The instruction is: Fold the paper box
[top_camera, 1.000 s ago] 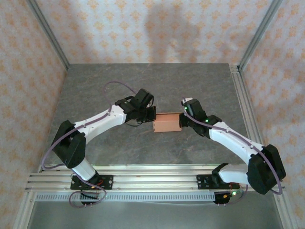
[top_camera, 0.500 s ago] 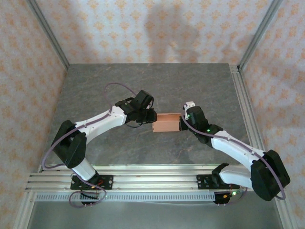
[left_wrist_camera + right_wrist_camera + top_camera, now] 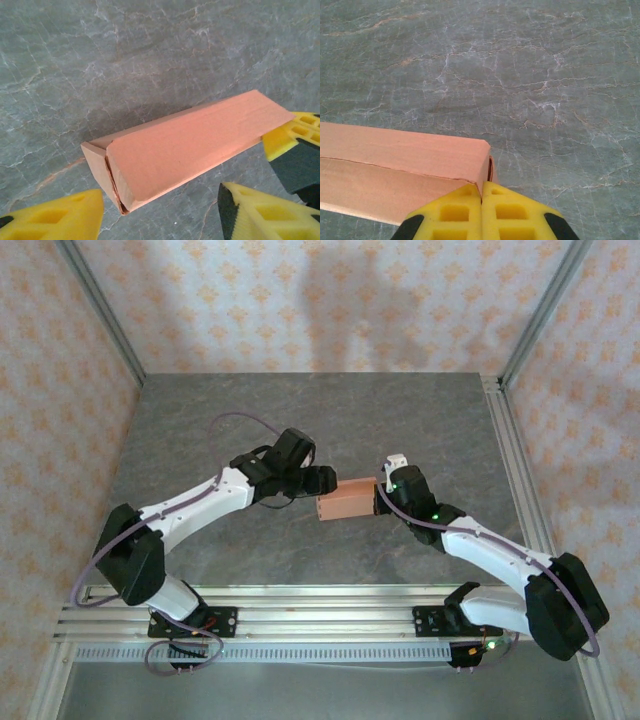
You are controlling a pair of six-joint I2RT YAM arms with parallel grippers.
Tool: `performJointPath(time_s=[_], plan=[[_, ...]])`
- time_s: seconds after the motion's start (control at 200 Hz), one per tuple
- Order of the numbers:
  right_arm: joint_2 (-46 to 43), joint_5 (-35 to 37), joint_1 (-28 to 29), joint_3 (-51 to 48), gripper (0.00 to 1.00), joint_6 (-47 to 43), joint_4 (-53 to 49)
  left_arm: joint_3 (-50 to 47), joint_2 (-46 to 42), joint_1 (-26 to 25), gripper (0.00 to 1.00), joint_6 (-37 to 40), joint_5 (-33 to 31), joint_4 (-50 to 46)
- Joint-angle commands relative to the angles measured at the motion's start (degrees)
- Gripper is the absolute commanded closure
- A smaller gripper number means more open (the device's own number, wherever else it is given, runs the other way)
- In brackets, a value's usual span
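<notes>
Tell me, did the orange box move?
Yes. The box turned a little: its left end swung nearer the metal rail.

The yellow-fingered left gripper [image 3: 160, 220], on its bent white arm [image 3: 195, 505], is spread wide; the yellow-fingered right gripper [image 3: 481, 202] is squeezed tight.

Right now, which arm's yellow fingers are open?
The left arm's fingers: they stand apart, clear of the salmon-orange card box, while the right arm's fingers are pinched shut.

High rear overview; both wrist close-ups sharing the paper box [image 3: 190, 145]
</notes>
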Motion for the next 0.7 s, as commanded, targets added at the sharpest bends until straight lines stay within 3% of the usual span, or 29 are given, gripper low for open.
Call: performJointPath(time_s=[0.0, 0.155, 0.696], plan=[[0.8, 0.5, 0.5, -1.7, 1.0, -0.4, -2.1, -0.1, -1.3, -0.1, 0.34, -1.6, -4.2, -1.4], [1.0, 0.2, 0.5, -1.5, 1.0, -0.3, -2.2, -0.1, 0.6, 0.1, 0.35, -3.4, -4.2, -1.2], [0.6, -0.5, 0.5, -1.7, 1.0, 0.0, -1.8, -2.3, 5.1, 0.2, 0.58, -5.1, -2.7, -1.0]])
